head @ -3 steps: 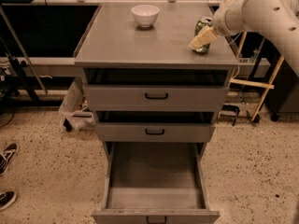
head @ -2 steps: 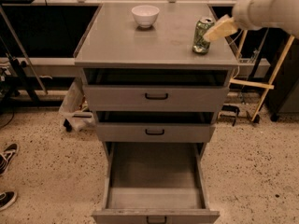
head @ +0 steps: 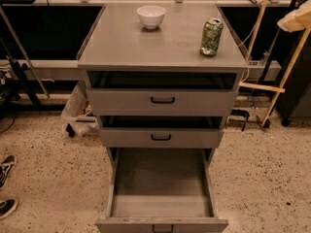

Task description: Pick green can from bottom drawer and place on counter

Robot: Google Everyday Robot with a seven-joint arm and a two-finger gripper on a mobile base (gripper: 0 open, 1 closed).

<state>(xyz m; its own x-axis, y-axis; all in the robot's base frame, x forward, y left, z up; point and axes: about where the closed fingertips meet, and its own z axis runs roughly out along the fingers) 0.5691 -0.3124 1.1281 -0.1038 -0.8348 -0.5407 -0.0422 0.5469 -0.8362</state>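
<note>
The tool [head: 297, 19], a pale cream shape, sits at the far right of the camera view, beyond the right edge of the counter [head: 146, 47] and well apart from everything on it. Only part of it shows, so whether it is open or closed cannot be told; it has hold of nothing visible. A moment earlier it was right against the green can [head: 212, 37]; it has since pulled away to the right and off the counter.

The green can stands upright and alone on the counter, near the right edge, close to the front corner, where it stood a moment ago. A white bowl [head: 151, 16] rests near the back edge, around its middle, unchanged.

Below the counter, two shallow drawers [head: 163, 102] with dark handles are slightly open. The bottom drawer [head: 160, 188] is pulled fully out, showing its plain grey floor.
</note>
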